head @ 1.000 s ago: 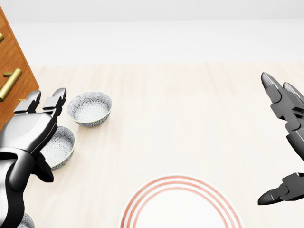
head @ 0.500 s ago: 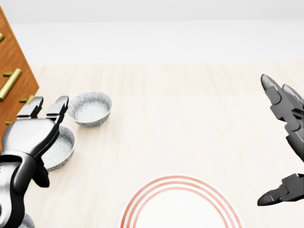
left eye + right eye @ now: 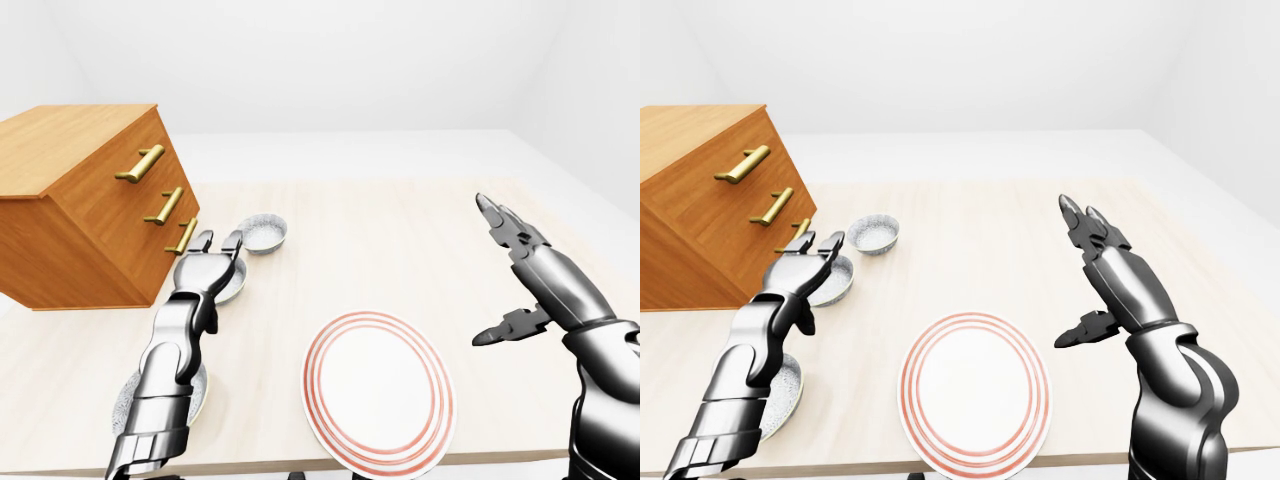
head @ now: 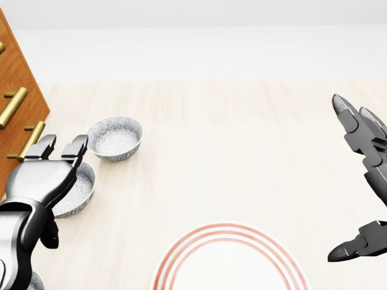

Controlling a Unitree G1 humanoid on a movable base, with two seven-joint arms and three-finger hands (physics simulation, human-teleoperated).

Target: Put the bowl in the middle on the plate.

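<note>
Three patterned grey bowls stand in a row at the left of the table. The middle bowl point(image 4: 77, 188) lies partly under my left hand point(image 4: 53, 178), whose open fingers point(image 4: 77, 145) reach over its far rim without closing on it. The far bowl point(image 4: 115, 138) stands free above it. The near bowl point(image 3: 190, 400) is mostly hidden by my left forearm. The white plate point(image 3: 378, 390) with red rings lies at the bottom centre. My right hand point(image 4: 351, 181) hovers open at the right, above the table and clear of everything.
A wooden chest of drawers point(image 3: 85, 215) with brass handles stands right beside the bowls at the left. The light wooden table point(image 3: 380, 240) stretches between the bowls and my right hand. Its near edge runs just below the plate.
My left hand has drawn back, down in the head view, from beside the far bowl to over the middle bowl. The right hand and the bowls have not moved.
</note>
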